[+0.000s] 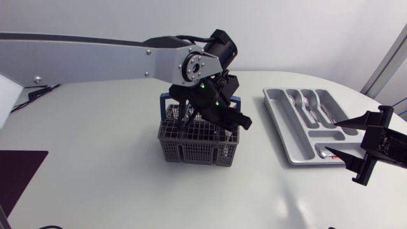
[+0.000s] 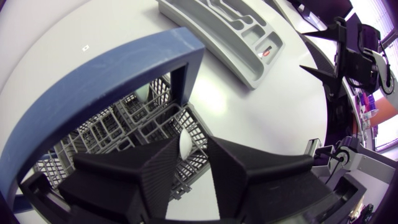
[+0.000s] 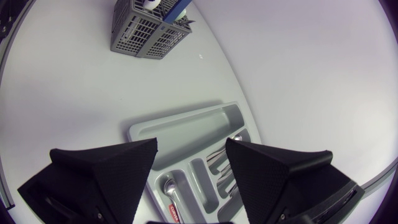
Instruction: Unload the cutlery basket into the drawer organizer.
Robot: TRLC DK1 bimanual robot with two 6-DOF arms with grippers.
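Centrally, one basket [image 1: 191, 145] stands on the table [image 1: 95, 159]. The left gripper [image 2: 193, 142] hangs down into it with a pale utensil end [image 2: 186, 144] at its tips; I cannot tell whether it is gripped. One organizer [image 1: 283, 130] lies to the right, well apart, holding at least three spoons [image 1: 311, 102]. The right gripper [image 3: 191, 149] hovers over its near end, spread wide, holding nothing.

White rounded tbl [image 1: 114, 184], even light.
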